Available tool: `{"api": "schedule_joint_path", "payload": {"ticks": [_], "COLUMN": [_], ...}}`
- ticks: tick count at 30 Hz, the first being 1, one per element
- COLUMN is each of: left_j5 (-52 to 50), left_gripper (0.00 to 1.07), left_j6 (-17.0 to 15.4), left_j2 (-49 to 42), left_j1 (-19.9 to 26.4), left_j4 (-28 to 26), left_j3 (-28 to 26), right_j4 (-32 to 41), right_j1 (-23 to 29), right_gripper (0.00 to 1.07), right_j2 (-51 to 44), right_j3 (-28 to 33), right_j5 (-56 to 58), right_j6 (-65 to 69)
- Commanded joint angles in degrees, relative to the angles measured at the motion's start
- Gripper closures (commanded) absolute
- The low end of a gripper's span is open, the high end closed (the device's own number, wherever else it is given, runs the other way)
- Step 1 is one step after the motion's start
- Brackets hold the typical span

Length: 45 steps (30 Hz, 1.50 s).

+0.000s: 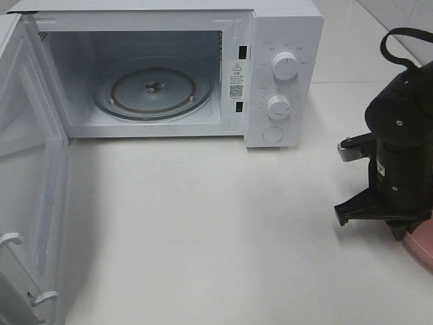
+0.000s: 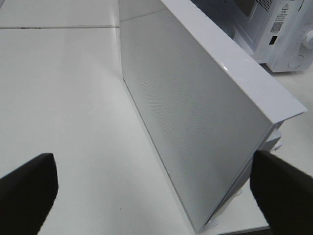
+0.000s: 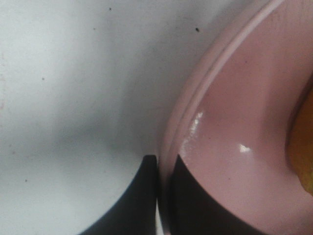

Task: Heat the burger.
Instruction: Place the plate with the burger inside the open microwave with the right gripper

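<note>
White microwave (image 1: 284, 40) at the back of your table (image 1: 203, 230): door (image 1: 27, 169) swung wide to the left, glass turntable (image 1: 154, 91) lying in the cavity, upper knob (image 1: 284, 66) and lower knob (image 1: 278, 106) on the panel at its right. Pink plate (image 1: 421, 247): at the table's right edge, well apart from the microwave, mostly hidden from the high camera by your right arm. Burger (image 3: 304, 142): on that plate; only a sliver of golden-orange bun shows, at the border of the right wrist view, and the high camera does not show it at all. Right gripper (image 3: 164, 196): down at the plate, its two black fingers (image 3: 137, 205) pinched onto the raised rim, one outside the rim, the other inside the dish; it has hold of the plate, not the burger. Left gripper (image 2: 156, 193): spread wide, both fingertips at the corners of its own view, nothing held between them; it hangs beside the open door, looking along the door's dotted mesh face toward the microwave body.
</note>
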Motion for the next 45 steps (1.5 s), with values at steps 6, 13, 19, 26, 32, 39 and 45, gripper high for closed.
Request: {"api": "schedule_joint_path", "payload": {"ticks": [6, 13, 19, 26, 32, 39, 45], "left_j5": [-0.3, -0.3, -0.3, -0.3, -0.3, -0.3, -0.3], "left_gripper": [0.06, 0.06, 0.06, 0.06, 0.06, 0.06, 0.06], "left_j6": [-0.2, -0.2, -0.2, -0.2, -0.2, -0.2, -0.2], "left_j2": [0.1, 0.1, 0.1, 0.1, 0.1, 0.1, 0.1], "left_j1": [-0.3, -0.3, -0.3, -0.3, -0.3, -0.3, -0.3], "left_j4": [-0.2, -0.2, -0.2, -0.2, -0.2, -0.2, -0.2], "left_j3": [0.1, 0.1, 0.1, 0.1, 0.1, 0.1, 0.1], "right_j4": [-6.4, -9.4, -10.7, -10.4, -10.4, -10.0, -9.6], "right_j1": [1.0, 2.2, 4.6, 7.7, 9.7, 13.1, 17.0], "right_gripper": [1.07, 1.07, 1.07, 1.07, 1.07, 1.07, 1.07], "right_j2": [0.1, 0.1, 0.1, -2.2, -5.7, -8.7, -12.4], "right_j3": [0.3, 0.3, 0.3, 1.3, 4.1, 7.7, 10.1], "right_j5": [4.4, 7.6, 10.5, 11.7, 12.2, 13.1, 14.2], "right_j6": [4.9, 6.0, 6.9, 6.8, 6.8, 7.5, 7.8]}}
